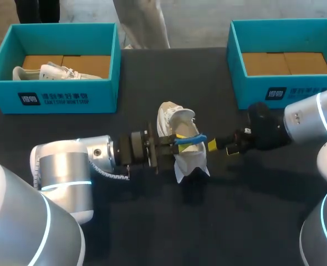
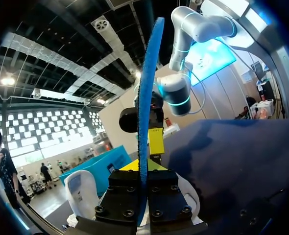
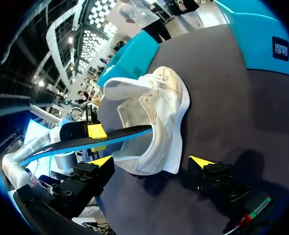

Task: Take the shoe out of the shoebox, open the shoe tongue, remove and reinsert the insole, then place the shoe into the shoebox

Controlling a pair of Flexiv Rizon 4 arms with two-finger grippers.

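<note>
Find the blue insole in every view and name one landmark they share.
Head view: the blue insole lies mid-table, held by the left gripper, across the white shoe.
Left wrist view: the insole is edge-on in that gripper, rising straight ahead.
Right wrist view: the insole is a long strip reaching the shoe's opening.
Shared landmark: the white shoe.

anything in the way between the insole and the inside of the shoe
Nothing visible. The left gripper holds the insole with its far end at the opening of the shoe, and the tongue is lifted clear of that opening.
</note>
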